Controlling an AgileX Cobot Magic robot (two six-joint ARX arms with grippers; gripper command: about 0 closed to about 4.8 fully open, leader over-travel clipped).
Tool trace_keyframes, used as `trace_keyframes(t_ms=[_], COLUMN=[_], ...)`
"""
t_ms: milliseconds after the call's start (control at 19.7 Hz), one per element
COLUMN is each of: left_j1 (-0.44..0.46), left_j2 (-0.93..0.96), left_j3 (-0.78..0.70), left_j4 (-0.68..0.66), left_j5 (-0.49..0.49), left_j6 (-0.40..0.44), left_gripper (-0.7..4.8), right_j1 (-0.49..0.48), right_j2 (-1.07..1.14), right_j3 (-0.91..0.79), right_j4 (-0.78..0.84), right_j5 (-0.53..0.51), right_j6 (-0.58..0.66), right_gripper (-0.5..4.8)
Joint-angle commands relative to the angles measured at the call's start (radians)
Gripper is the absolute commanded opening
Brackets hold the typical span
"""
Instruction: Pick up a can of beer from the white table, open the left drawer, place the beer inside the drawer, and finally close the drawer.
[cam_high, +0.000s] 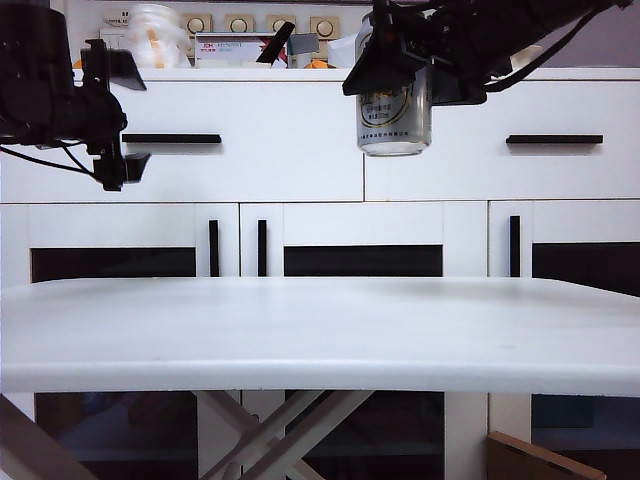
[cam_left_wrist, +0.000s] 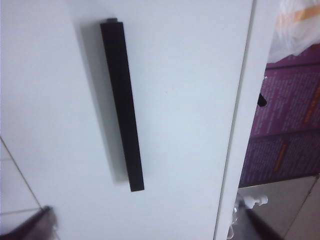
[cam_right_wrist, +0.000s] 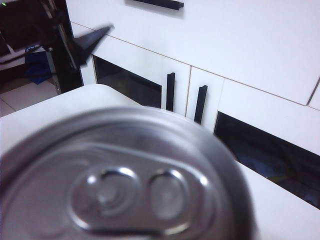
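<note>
The small silver aluminium can of beer (cam_high: 394, 112) with its oval gold label hangs upright, clear above the large smooth white table (cam_high: 320, 330), clenched near its top in the right gripper (cam_high: 410, 62), which reaches in from the upper right; in the right wrist view the can's silver lid and pull tab (cam_right_wrist: 120, 195) fill the foreground directly beneath that claw. The wide flat white left drawer (cam_high: 250, 150) is closed, and its short black bar handle (cam_high: 171, 138) lies just beside the left gripper (cam_high: 125, 118), on the side toward the can. That left claw is released, one dark finger above the handle's level and one below, and the left wrist view looks straight onto the black handle (cam_left_wrist: 122, 105) against the drawer front. The step in hand appears to be opening the drawer: the left gripper should probably shift sideways until the bar sits squarely between its fingers, close firmly, then pull straight out from the white cabinet without twisting. The right gripper is best kept steady, can upright, clear of the drawer's path.
</note>
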Motion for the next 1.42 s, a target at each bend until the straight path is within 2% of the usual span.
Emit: trace_keyframes(t_ms=[51,203,761,963,1217,1420], left_j1=[0.0,0.001,0.001,0.001,0.001,0.002], left_j2=[0.016,0.048,0.187,0.222,0.236,0.273], left_j3=[0.04,0.119,0.326,0.399,0.412,0.47], left_j4=[0.017,-0.035,-0.121,-0.191,-0.217,-0.22], left_j5=[-0.008,-0.008,-0.008,-0.018,-0.053,-0.034], left_j6=[0.0,0.0,0.0,0.0,0.0,0.0], left_gripper=[4.25,3.98,3.98,3.98,3.98,3.98], right_j1=[0.001,0.001,0.001,0.001,0.001,0.001], right_j2=[-0.013,-0.013,-0.013,-0.013,-0.013,-0.013], right_j3=[0.011,0.011,0.01,0.01,0.01,0.01], right_j4=[0.069,0.069,0.069,0.069,0.069,0.069], right_j5=[-0.007,-0.007,-0.007,-0.007,-0.007,-0.007], right_j6=[0.004,0.004,0.004,0.004,0.004,0.004], right_gripper=[1.98,1.98,1.98,1.98,1.98,1.98])
